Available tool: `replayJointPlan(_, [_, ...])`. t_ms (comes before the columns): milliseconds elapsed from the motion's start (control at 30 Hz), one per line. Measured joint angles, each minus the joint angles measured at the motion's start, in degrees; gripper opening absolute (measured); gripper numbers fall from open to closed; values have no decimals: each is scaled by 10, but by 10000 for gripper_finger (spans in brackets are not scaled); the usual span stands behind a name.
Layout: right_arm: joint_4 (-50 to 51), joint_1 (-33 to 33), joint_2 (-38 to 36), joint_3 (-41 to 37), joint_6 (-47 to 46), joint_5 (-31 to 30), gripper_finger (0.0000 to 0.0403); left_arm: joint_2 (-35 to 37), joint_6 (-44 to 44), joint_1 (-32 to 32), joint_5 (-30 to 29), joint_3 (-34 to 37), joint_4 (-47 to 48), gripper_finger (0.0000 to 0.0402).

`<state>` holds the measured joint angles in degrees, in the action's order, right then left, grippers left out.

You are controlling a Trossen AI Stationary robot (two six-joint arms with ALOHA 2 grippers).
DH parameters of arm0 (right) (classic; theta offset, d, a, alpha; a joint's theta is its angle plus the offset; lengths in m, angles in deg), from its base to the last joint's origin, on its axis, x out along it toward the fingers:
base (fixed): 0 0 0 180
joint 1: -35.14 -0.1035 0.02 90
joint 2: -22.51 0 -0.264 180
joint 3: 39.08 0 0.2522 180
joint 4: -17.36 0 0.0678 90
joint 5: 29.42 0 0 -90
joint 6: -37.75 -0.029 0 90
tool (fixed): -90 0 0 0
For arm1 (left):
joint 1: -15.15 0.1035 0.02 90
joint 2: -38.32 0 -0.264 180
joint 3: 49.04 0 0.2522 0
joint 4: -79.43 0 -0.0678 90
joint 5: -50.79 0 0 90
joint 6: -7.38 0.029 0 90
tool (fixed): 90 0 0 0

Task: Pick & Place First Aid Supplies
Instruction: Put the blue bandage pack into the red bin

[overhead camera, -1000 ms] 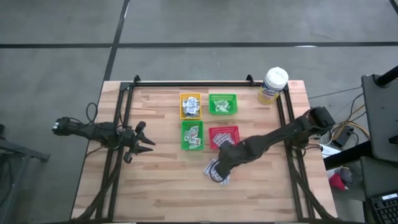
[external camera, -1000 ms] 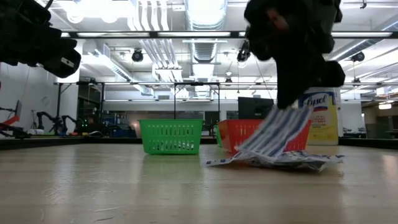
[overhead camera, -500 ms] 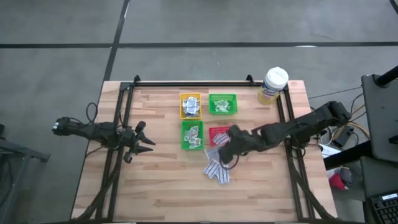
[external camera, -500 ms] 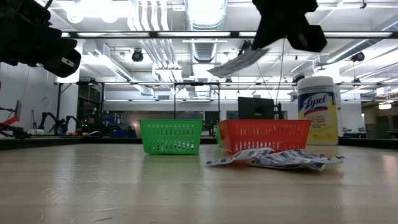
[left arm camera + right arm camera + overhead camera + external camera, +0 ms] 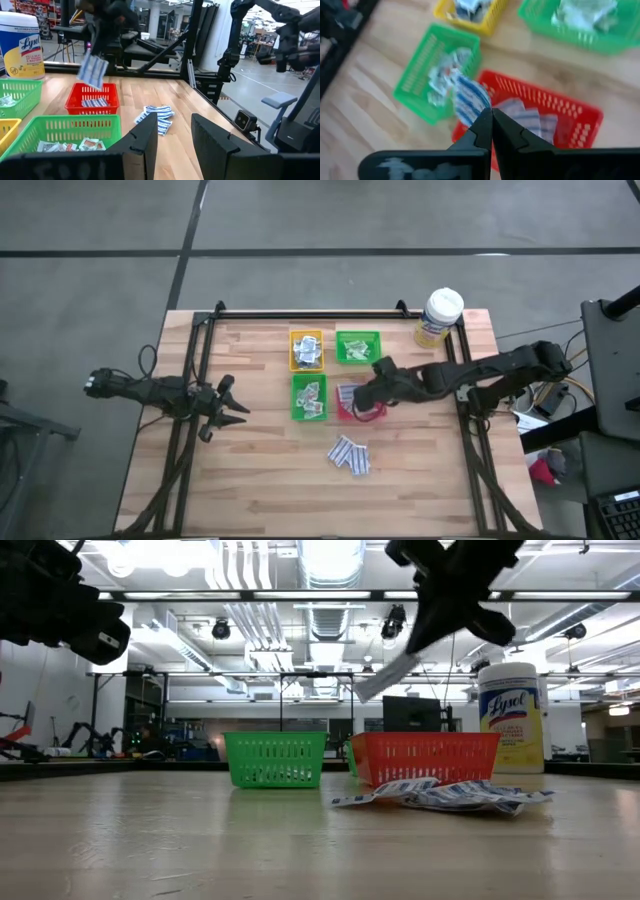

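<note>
Holding my right fingers (image 5: pixel 490 116) pinched shut on one blue-and-white pad (image 5: pixel 470 101), I hold it slanting down from the fingertips, above the red tray (image 5: pixel 580 127). To finish well, I should centre the dangling pad over the pads already in that tray, lower until it clears the rim, then release. Farther from the fingertips, a small heap of pads (image 5: pixel 349 455) lies on the table (image 5: pixel 260 480). My left fingers (image 5: pixel 232 409) wait partly open, empty, well apart.
</note>
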<state>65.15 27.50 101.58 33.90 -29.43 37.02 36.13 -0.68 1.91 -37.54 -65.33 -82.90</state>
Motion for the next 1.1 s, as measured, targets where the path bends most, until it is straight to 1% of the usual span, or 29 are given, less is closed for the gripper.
replayJointPlan(133, [0, 0, -1, -36, -33, 27, 8, 0, -1, 0, 0, 0, 0, 115])
replayJointPlan(300, [-4, 0, -1, -80, -76, 31, 8, 0, -1, 0, 1, 0, 0, 115])
replayJointPlan(467, [-59, 4, -1, -113, -79, 31, 8, 0, -1, 0, 0, 0, 0, 115])
replayJointPlan(567, [-75, 7, 1, -128, -87, 32, 8, 0, -1, 0, 1, 0, 0, 115])
replayJointPlan(800, [-77, 18, 30, -133, -89, 30, 8, 0, -7, 0, 0, 0, 0, 115])
replayJointPlan(1100, [-80, 24, 63, -116, -59, 30, 8, 0, -8, 0, 0, 0, 0, 115])
